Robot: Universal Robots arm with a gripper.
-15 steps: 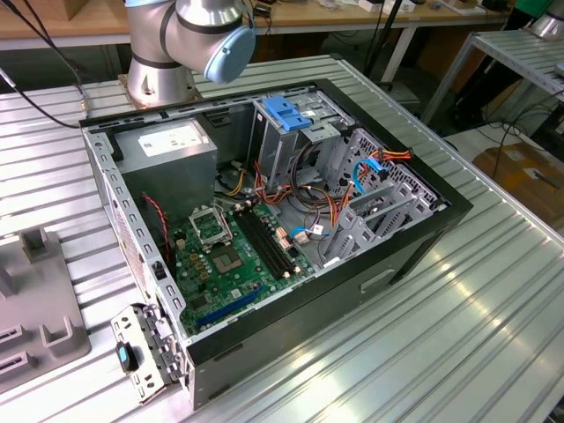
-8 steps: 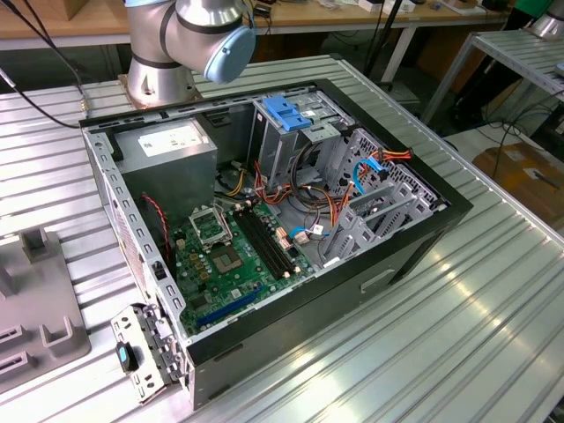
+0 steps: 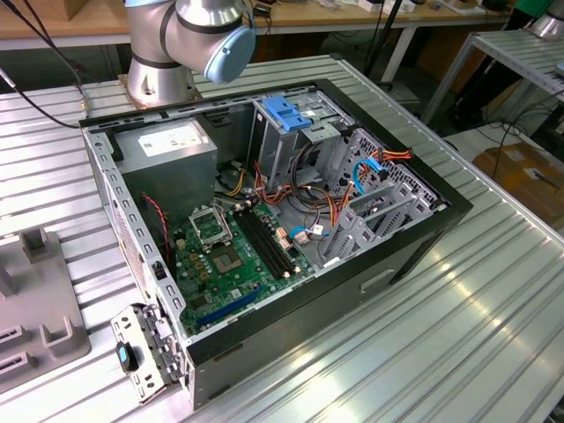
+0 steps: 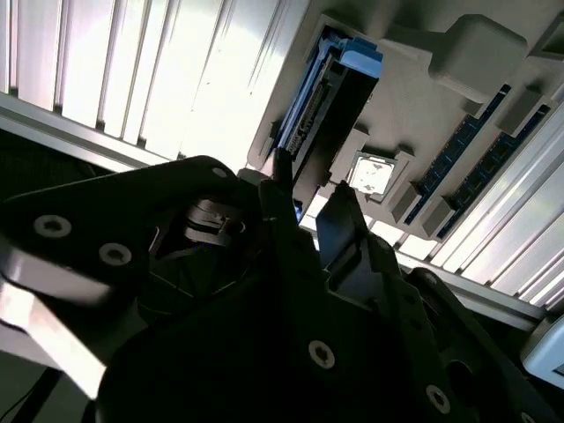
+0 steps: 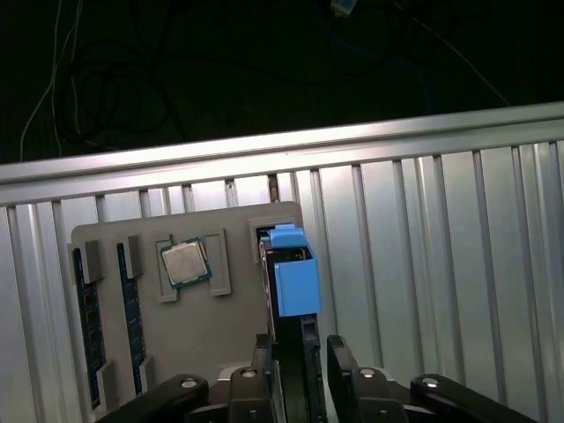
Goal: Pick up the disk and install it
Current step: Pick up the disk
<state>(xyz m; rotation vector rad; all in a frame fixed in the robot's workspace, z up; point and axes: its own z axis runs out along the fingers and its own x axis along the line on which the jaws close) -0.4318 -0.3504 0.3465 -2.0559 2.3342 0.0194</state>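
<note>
A ribbed metal table point(image 3: 458, 335) carries an open black computer case point(image 3: 414, 238) at the middle of the exterior view. The arm point(image 3: 189, 35) rises from its base at 11 o'clock from the case. Inside the case, a grey power-supply box point(image 3: 167, 150) with a white sticker, its print too small to read, sits at 10 o'clock. A metal cage point(image 3: 291, 123) with a blue plastic top stands at 12 o'clock, and a green motherboard point(image 3: 229, 256) lies at 7 o'clock. A grey parts tray point(image 3: 35, 300) lies on the table at 8 o'clock, apart from the case.

In the first wrist view the disk point(image 5: 295, 282) stands on edge in a slot of that tray, its blue rail facing the camera. No label on it is readable. The gripper point(image 5: 300, 348) straddles the disk's near end, its dark fingers point(image 5: 339, 361) spread, one on each side. A clamping hold is not evident. Beside the disk sit two blue memory sticks point(image 5: 130, 300) and a square silver processor point(image 5: 185, 263).
</note>
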